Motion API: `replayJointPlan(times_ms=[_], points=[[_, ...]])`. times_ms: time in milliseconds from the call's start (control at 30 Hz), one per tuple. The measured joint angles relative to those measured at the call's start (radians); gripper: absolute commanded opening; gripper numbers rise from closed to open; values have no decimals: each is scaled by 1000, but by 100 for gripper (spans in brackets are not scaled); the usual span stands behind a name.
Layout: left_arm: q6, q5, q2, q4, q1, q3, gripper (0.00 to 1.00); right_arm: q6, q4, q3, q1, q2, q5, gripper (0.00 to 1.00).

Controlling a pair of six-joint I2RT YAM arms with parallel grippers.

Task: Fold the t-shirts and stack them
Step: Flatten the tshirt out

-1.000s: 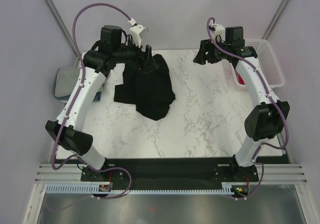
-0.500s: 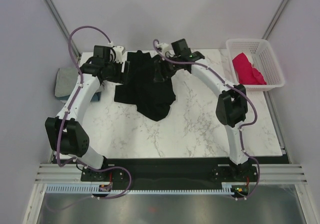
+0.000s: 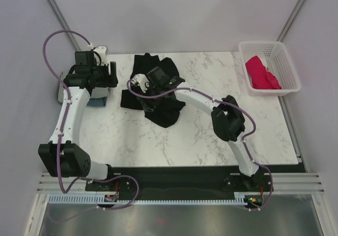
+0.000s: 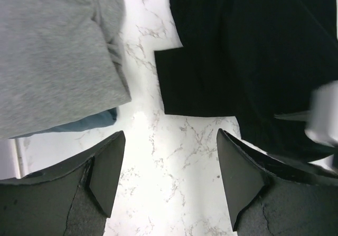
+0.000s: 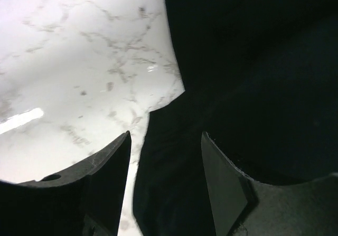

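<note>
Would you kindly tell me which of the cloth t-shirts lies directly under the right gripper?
The large black cloth t-shirt, crumpled on the marble table; the folded grey t-shirt sits at the left edge, the crimson-pink t-shirt in the white lattice basket.

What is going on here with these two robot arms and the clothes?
Two robot arms are working on t-shirts on a marble table. The right gripper hovers, open, over the edge of a crumpled black t-shirt and holds nothing. The left gripper, also open, hangs over bare table between that shirt and a folded grey shirt, which lies on a blue one. A pink shirt waits in the white basket.
</note>
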Motion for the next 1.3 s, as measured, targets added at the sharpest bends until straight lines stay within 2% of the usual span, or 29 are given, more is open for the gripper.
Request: replayJointPlan(times_ms=[300, 367, 433, 567, 700, 833, 1000, 1167, 1267, 1300], points=[[-4, 0, -150, 4, 74, -27, 77, -32, 34, 84, -3, 204, 156, 59], [-4, 0, -156, 4, 82, -39, 77, -42, 37, 98, -3, 207, 176, 47], [-4, 0, -159, 3, 87, -53, 77, -56, 44, 109, -1, 207, 197, 27], [-4, 0, -165, 3, 94, -81, 77, -59, 55, 115, 0, 207, 221, 25], [-10, 7, -166, 5, 97, -100, 77, -77, 43, 100, 0, 186, 238, 9], [-42, 60, -158, 5, 98, -129, 76, -109, 10, 60, 0, 86, 263, 3], [-64, 98, -90, 26, 98, -131, 76, -122, -6, 3, -28, -120, 293, 2], [-84, 132, -13, 34, 94, -131, 75, -118, -5, -71, -174, -326, 312, 2], [-90, 144, 29, 38, 77, -131, 75, -130, 10, -204, -307, -437, 371, 23], [-90, 145, 39, 39, 66, -131, 75, -132, 7, -251, -354, -459, 400, 34]])
